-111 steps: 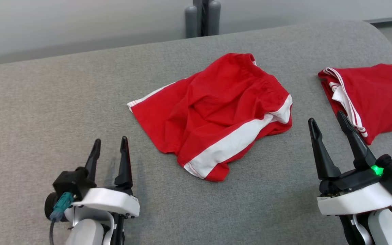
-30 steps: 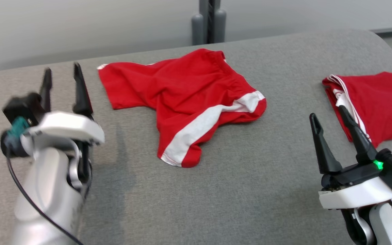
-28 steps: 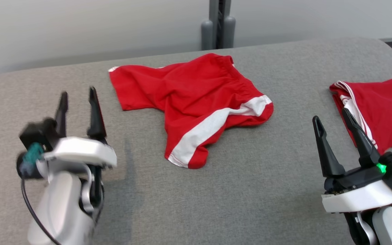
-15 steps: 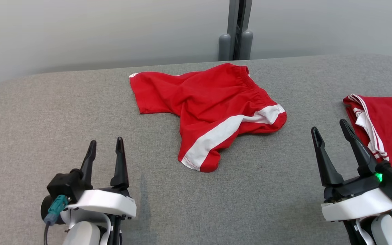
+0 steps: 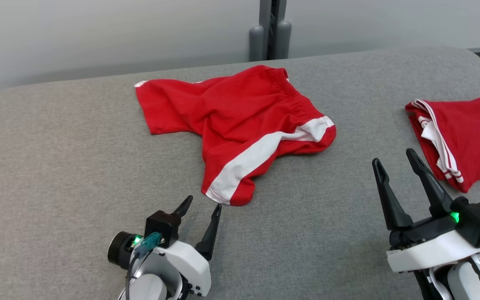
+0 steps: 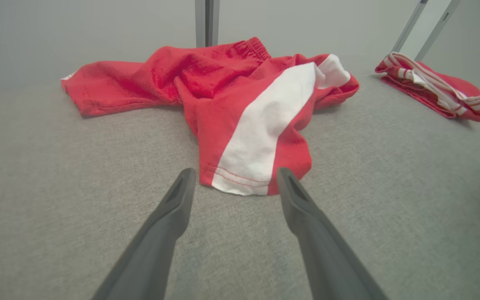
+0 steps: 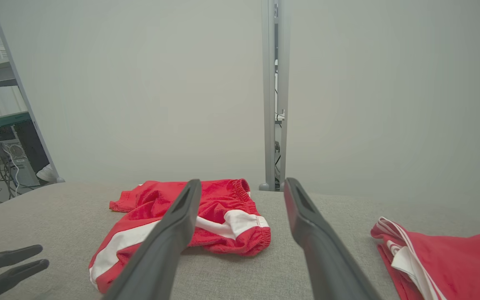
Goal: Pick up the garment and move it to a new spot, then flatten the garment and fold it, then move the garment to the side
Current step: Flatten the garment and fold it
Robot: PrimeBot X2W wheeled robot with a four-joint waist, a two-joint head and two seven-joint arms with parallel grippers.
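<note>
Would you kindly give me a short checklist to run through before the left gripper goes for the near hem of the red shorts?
1. Left gripper open: ok, jaws well apart.
2. Aim: ok, the near hem of the red shorts lies just ahead, in line with the gap between its fingers.
3. No contact with the cloth yet: ok, the fingertips stop short of the hem.
4. Shorts flat: not ok, creased and bunched on the grey surface.
5. Right gripper open and holding nothing: ok.
6. Folded red garment apart from the shorts: ok.
</note>
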